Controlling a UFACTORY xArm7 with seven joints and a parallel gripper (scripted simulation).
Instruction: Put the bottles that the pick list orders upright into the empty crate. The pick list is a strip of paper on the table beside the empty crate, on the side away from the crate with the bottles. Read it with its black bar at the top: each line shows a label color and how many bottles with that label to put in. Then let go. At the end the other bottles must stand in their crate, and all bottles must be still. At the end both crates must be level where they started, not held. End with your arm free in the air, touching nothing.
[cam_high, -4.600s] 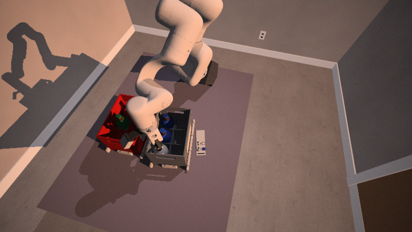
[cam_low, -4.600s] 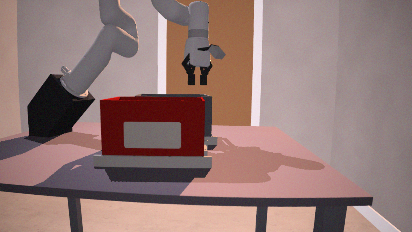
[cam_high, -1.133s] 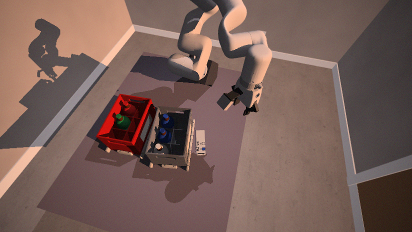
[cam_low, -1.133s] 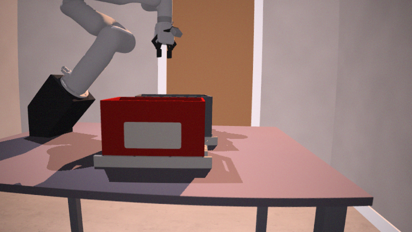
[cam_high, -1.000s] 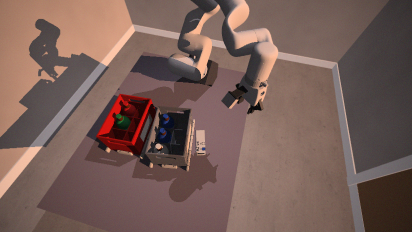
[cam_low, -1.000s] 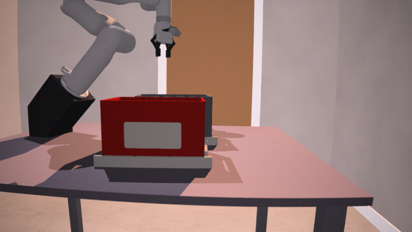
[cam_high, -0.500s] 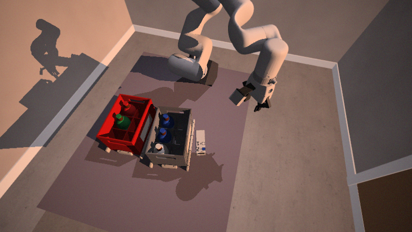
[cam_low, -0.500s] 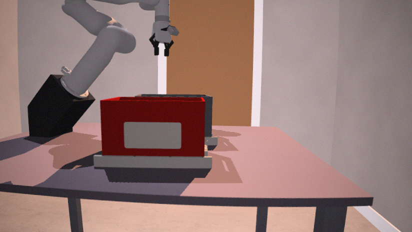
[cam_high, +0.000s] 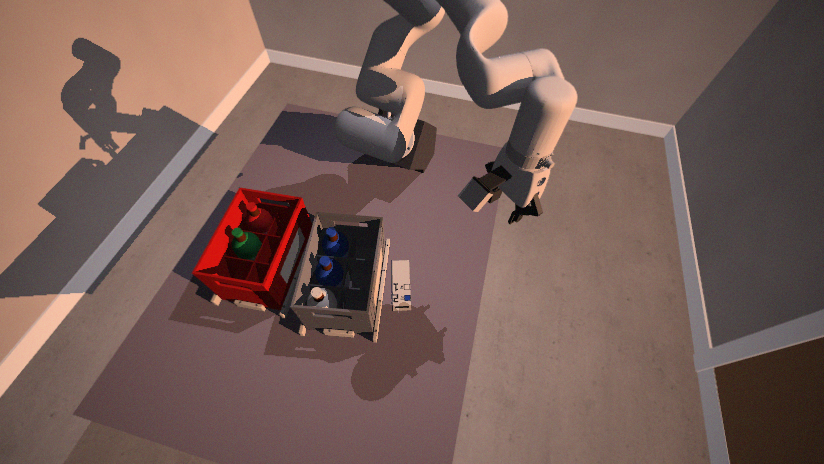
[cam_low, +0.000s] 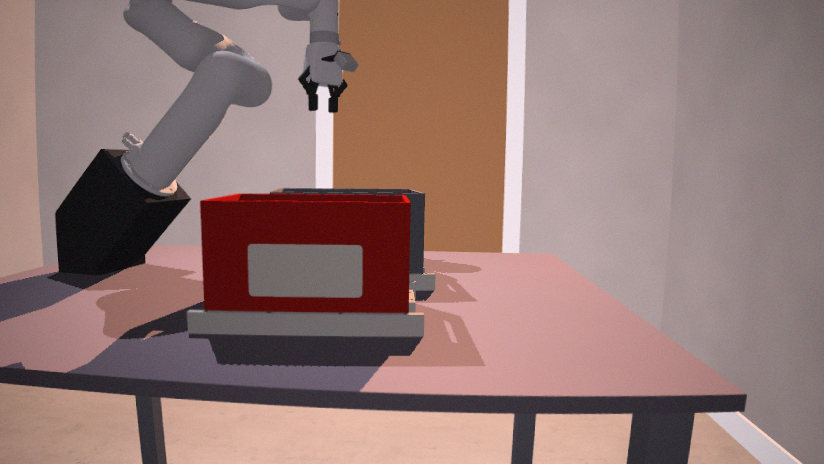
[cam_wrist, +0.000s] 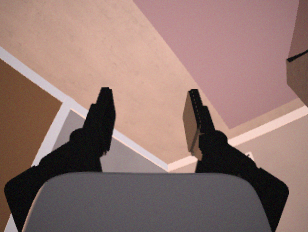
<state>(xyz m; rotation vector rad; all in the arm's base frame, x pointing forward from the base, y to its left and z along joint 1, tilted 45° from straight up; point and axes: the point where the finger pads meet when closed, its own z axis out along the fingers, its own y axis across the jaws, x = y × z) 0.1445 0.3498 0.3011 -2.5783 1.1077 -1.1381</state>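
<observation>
My gripper (cam_high: 503, 208) (cam_low: 322, 106) (cam_wrist: 149, 102) is open with nothing between its fingers, high up and to the right of both crates. The grey crate (cam_high: 336, 321) (cam_low: 417, 230) holds two blue bottles (cam_high: 334, 243) (cam_high: 328, 272) and a white bottle (cam_high: 318, 298), upright in its left column; its right column looks empty. The red crate (cam_high: 229, 286) (cam_low: 224, 259) beside it holds a red bottle (cam_high: 256, 217) and a green bottle (cam_high: 245, 244), both upright. The pick list (cam_high: 400, 269) lies right of the grey crate; from its black bar it reads blue 2, white 1.
Both crates stand close together on low pale rails (cam_high: 339, 333) (cam_low: 305, 323) on the pinkish table (cam_high: 438, 403) (cam_low: 547, 345). The black robot base (cam_high: 425, 146) (cam_low: 103, 219) stands at the back. The table's right edge lies below and left of my gripper in the top view.
</observation>
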